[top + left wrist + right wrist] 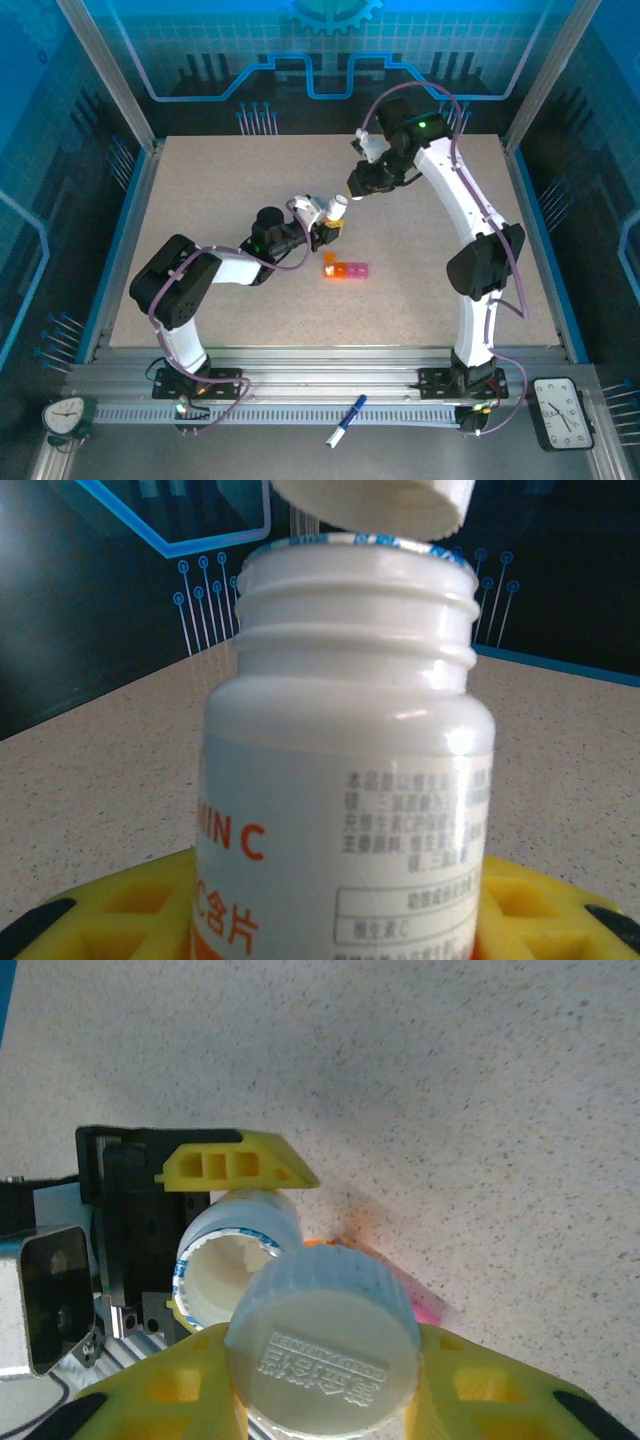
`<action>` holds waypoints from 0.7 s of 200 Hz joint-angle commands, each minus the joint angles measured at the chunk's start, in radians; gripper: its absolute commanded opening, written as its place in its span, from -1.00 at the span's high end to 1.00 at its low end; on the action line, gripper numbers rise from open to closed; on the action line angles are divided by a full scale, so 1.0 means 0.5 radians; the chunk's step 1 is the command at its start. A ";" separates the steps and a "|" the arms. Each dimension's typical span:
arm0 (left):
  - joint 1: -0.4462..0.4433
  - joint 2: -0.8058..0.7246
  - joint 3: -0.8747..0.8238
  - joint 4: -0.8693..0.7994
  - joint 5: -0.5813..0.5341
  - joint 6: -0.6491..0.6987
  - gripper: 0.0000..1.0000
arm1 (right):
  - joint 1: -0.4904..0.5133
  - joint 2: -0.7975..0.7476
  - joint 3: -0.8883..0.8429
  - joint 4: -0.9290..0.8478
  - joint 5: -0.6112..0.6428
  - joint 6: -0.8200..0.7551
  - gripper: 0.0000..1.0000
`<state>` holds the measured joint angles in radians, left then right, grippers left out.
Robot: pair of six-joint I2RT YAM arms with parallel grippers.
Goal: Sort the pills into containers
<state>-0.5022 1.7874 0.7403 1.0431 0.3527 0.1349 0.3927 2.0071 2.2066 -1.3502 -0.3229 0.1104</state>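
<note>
My left gripper is shut on a white pill bottle with an orange lower part, and holds it upright well above the table. The left wrist view has the bottle between the yellow fingers, its threaded neck bare. The ribbed white cap is off. My right gripper is shut on it, just above and beside the open bottle mouth. The containers, an orange and pink strip of cells, lie on the table in front of the bottle. The pills are hidden.
The speckled table is walled by a blue frame. A blue and white pen lies on the rail in front of the arm bases. Two clocks sit at the near corners.
</note>
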 commanded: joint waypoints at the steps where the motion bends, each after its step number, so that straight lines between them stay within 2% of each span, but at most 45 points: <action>1: -0.015 0.013 0.063 -0.006 0.089 0.052 1.00 | 0.056 0.060 0.075 -0.121 -0.055 -0.060 0.30; 140: -0.023 -0.032 0.083 -0.060 0.127 0.091 1.00 | 0.122 0.115 0.033 -0.141 -0.114 -0.102 0.31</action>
<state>-0.5060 1.7874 0.7460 0.9905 0.3836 0.1444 0.4316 2.0556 2.2211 -1.3808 -0.3302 0.0841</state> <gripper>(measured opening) 0.454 0.362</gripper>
